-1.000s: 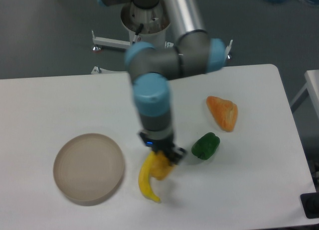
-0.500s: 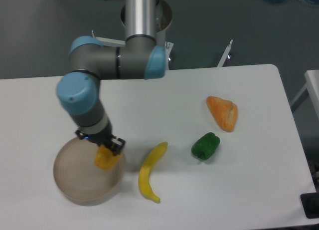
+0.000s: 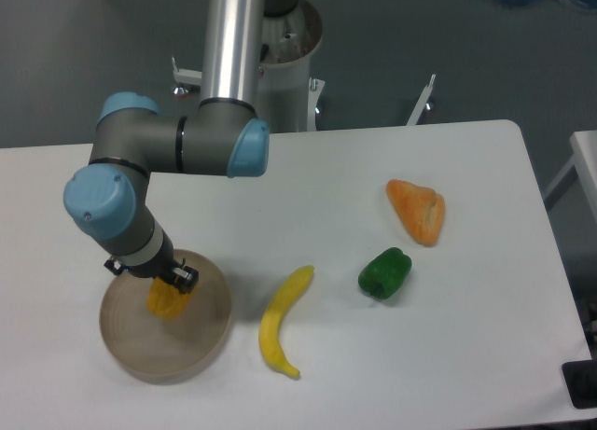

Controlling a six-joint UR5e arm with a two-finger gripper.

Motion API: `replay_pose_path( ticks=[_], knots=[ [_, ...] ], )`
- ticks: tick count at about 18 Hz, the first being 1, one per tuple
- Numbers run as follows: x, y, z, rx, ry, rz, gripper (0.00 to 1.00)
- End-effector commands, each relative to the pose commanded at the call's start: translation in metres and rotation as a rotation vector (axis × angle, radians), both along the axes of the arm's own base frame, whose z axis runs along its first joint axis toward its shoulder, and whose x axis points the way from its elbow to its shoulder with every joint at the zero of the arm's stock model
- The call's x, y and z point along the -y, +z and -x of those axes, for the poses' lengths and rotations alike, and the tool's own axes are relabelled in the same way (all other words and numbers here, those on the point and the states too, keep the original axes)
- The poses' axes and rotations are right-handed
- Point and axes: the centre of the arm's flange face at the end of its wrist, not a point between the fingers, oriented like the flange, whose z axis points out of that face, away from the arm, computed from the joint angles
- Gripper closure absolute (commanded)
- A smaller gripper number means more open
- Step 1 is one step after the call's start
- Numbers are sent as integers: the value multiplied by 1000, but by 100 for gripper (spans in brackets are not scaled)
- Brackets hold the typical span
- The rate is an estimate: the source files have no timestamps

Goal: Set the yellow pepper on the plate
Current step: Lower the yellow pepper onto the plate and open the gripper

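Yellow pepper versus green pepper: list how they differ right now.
The yellow pepper is yellow-orange; the green pepper is dark green. The yellow pepper is over the plate with the gripper at its top, while the green pepper lies on the bare table, untouched. The yellow pepper is at the left, the green one toward the right, beyond the banana. Both are small, blocky and similar in size.

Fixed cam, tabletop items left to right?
plate with the yellow pepper over it in the gripper → banana → green pepper → orange pepper
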Motion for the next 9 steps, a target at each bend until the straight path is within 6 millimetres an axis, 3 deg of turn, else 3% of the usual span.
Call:
replay_pose_path(
  ticks=[9],
  knots=[
    [0,-15,-10,6,-15,22,58]
  ],
)
